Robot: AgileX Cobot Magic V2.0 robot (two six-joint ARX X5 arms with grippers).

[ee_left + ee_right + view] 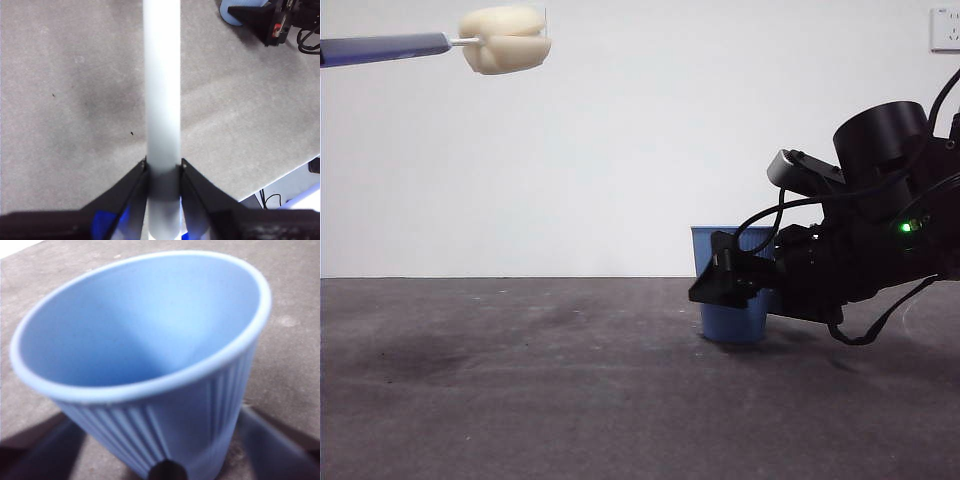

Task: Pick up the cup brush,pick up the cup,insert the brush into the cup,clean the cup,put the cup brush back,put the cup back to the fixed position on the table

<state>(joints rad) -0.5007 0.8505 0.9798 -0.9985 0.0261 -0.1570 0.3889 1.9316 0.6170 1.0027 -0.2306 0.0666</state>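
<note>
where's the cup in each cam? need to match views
Front view: the cup stands on the table right of centre, with the right gripper around it.
Left wrist view: only a pale blue sliver of its lower part at the top edge, beside that same dark gripper.
Right wrist view: fills the frame, open mouth toward the camera.
Shared landmark: the grey table.

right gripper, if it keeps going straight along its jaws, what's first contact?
The cup. It already stands between the jaws of the right gripper, one on each side of its ribbed wall, so advancing should press the palm against the cup. Whether the jaws touch yet is unclear.
</note>
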